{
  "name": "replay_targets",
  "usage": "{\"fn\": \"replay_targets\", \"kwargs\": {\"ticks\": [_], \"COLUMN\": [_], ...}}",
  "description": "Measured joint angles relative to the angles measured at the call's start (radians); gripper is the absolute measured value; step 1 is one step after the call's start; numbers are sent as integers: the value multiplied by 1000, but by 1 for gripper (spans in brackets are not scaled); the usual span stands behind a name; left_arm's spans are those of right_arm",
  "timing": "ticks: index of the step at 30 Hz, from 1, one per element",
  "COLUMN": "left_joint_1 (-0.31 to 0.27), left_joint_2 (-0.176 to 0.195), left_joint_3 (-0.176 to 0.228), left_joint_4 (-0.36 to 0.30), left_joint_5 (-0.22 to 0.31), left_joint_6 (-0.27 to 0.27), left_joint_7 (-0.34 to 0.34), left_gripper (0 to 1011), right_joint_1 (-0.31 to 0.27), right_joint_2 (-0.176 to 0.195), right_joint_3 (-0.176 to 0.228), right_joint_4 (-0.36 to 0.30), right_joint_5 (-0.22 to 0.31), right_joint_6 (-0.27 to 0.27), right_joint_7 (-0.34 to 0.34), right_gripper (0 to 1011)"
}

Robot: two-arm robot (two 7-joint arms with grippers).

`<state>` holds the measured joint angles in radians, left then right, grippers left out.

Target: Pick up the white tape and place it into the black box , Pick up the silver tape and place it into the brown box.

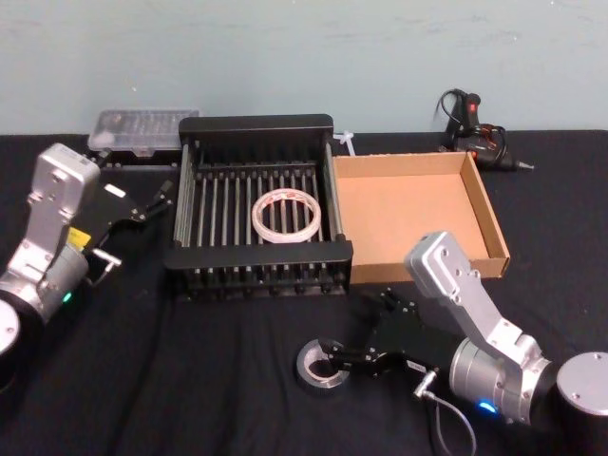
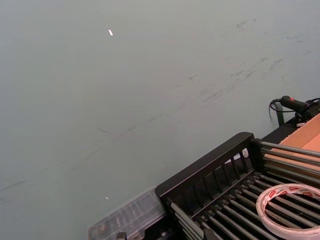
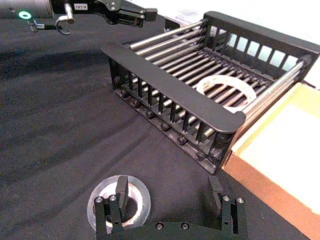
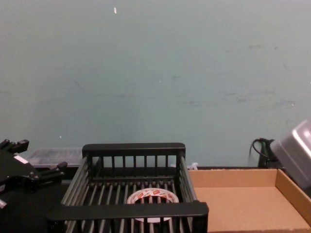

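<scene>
White tape (image 4: 152, 196) inside black box (image 4: 133, 149)

In the right wrist view the right gripper (image 3: 167, 197) hides part of the silver tape (image 3: 134, 199): 1 finger (image 3: 121, 190) is above the roll, across its ring, and the frame's lower edge cuts off the gripper's body. The brown box (image 3: 280, 150) runs out past the same view's right edge. In the left wrist view the white tape (image 2: 289, 210) is cut by the right and lower edges. In the chest view the black box (image 4: 127, 210) hides the tape's lower half behind its near rim, and the left gripper (image 4: 36, 167) is clipped at the left edge
</scene>
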<state>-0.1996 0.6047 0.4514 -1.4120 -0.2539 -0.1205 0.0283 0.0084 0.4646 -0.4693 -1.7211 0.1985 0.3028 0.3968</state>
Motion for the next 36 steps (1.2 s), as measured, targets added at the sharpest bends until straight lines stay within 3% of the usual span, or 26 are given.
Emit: {"fn": "replay_targets", "kwargs": {"ticks": [36], "left_joint_1": [0], "left_joint_2": [0], "left_joint_3": [0], "left_joint_4": [0], "left_joint_5": [0], "left_joint_6": [0], "left_joint_7": [0], "left_gripper": [1001], "right_joint_1": [34], "right_joint_2": [-31], "right_joint_3": [-24], "right_joint_4": [53], "right_joint_5": [-18], "right_joint_6": [55], "right_joint_7": [26], "right_gripper": [1000]}}
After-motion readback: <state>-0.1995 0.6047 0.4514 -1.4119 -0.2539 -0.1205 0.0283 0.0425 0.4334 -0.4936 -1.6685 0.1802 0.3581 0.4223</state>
